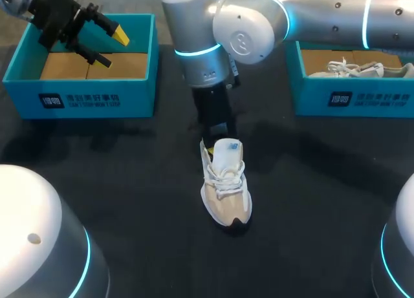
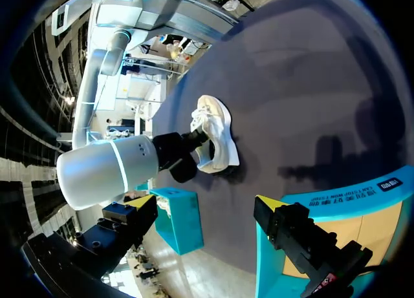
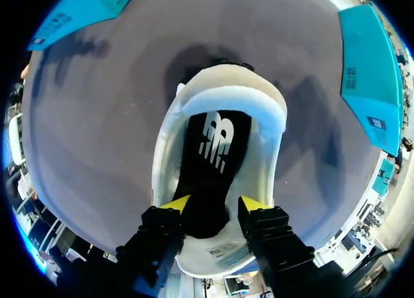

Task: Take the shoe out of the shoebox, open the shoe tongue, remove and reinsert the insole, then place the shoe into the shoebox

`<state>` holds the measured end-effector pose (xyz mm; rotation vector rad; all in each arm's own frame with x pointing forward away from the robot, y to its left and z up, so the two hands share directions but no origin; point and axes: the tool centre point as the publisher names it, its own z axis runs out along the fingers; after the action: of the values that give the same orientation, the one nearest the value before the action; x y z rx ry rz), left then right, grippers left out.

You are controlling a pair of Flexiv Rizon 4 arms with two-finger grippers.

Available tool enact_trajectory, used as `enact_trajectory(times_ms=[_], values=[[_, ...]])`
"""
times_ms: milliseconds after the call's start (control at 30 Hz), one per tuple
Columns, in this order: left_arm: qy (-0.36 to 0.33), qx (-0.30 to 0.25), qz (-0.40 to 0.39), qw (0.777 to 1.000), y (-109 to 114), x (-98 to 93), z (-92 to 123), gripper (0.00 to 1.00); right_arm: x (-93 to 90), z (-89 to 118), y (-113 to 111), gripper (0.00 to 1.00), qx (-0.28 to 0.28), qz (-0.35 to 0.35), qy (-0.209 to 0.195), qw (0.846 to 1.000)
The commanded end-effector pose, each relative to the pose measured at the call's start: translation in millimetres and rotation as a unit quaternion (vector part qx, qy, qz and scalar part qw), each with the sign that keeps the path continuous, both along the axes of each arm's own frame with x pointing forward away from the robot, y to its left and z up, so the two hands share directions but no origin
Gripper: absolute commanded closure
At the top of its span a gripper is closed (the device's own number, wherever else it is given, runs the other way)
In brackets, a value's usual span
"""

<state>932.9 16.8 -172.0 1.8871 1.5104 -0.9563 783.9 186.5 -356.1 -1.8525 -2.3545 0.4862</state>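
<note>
Head view — right shoebox (image 1: pixel 352 99) holds shoe (image 1: pixel 359 68).

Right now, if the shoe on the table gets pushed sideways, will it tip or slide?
The shoe stands upright on its broad sole, so it would probably slide, not tip. Its padded upper looks soft and would likely give when squeezed.

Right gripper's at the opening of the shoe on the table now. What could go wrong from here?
1. The white and beige sneaker stands unbraced on the dark table; the left gripper hangs over the left teal shoebox, so pulling the black insole may lift or tip it.
2. With the right gripper at the shoe's opening, the crossed white laces ahead could snag the insole.
</note>
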Motion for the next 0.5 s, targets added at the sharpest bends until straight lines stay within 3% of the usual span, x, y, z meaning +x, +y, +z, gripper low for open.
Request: enact_trajectory(times_ms=[33, 133, 233, 500], values=[[0.000, 0.001, -0.001, 1.000, 0.4, 0.3, 0.6, 0.00, -0.1, 2.9, 0.5, 0.48, -0.002, 0.000, -0.001, 1.000], [0.000, 0.001, -0.001, 1.000, 0.4, 0.3, 0.6, 0.00, -0.2, 5.1, 0.4, 0.36, -0.004, 0.000, -0.002, 1.000], [0.000, 0.001, -0.001, 1.000, 0.4, 0.3, 0.6, 0.00, -0.7, 6.9, 0.1, 0.00, -0.005, -0.003, 0.000, 1.000], [0.000, 0.001, -0.001, 1.000, 0.4, 0.3, 0.6, 0.00, -2.3, 9.7, -0.2, 0.00, -0.004, -0.006, -0.002, 1.000]])
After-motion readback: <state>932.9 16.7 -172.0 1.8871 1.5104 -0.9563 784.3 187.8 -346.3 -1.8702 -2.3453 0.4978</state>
